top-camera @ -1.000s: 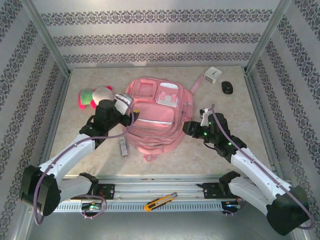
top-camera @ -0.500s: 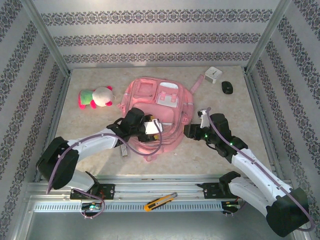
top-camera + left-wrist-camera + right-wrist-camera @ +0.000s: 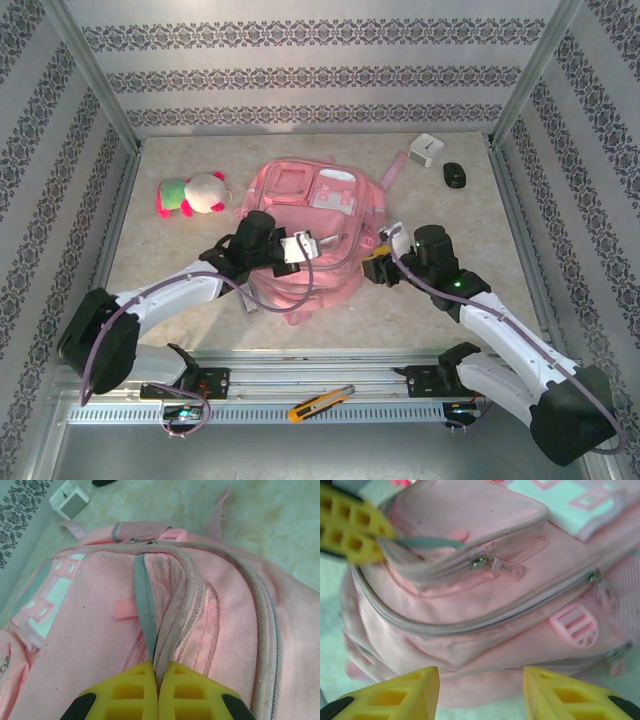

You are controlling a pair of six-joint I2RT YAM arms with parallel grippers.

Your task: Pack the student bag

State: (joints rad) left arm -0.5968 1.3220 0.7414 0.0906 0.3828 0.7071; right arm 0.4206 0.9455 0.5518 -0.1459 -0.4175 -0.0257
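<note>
The left gripper (image 3: 157, 675) pinches a thin zip-edge fold of the student bag (image 3: 305, 195), which lies mid-way across the table (image 3: 150, 230), and a hard pull may slip the fold free. The right gripper (image 3: 480, 677), spread and empty beside the bag, anchors nothing, so the bag may drag.

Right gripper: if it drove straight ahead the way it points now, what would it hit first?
The student bag: its pink side sits directly ahead of the open right gripper, probably close, though depth is unclear.
</note>
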